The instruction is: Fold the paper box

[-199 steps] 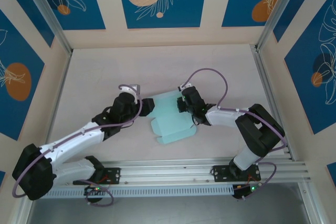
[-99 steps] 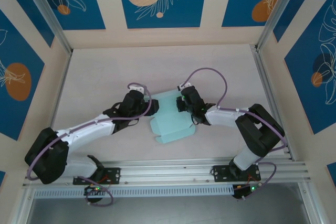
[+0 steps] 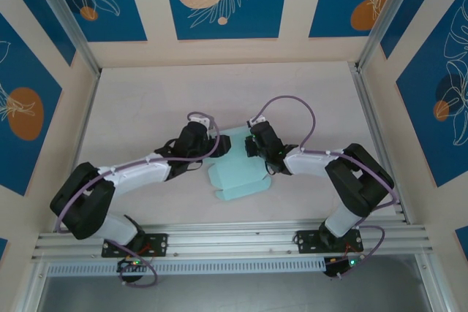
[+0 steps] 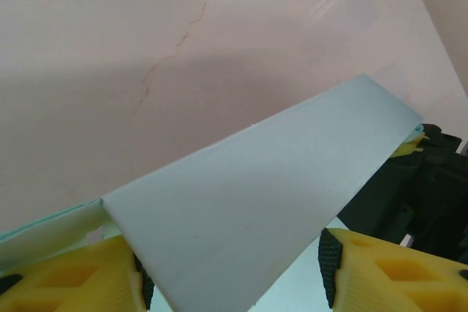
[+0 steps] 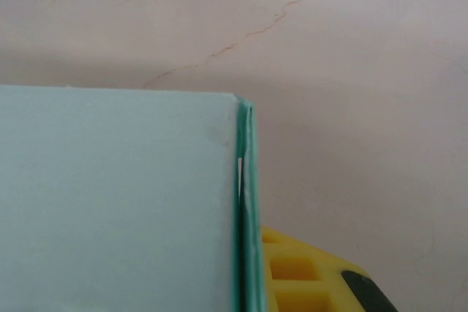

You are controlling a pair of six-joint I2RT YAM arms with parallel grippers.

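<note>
The paper box (image 3: 235, 172), a pale blue card partly folded, lies on the tabletop (image 3: 146, 100) at the centre of the top view, between both arms. The left tool (image 3: 213, 145) is spread apart at the box's upper-left edge, and a panel slants between its yellow fingers (image 4: 66, 283). The right tool (image 3: 253, 145) sits at the upper-right edge (clenched or released, I cannot tell).

Left hand (image 3: 216, 148) and right hand (image 3: 255, 145) flank paper box (image 3: 238, 176).
</note>
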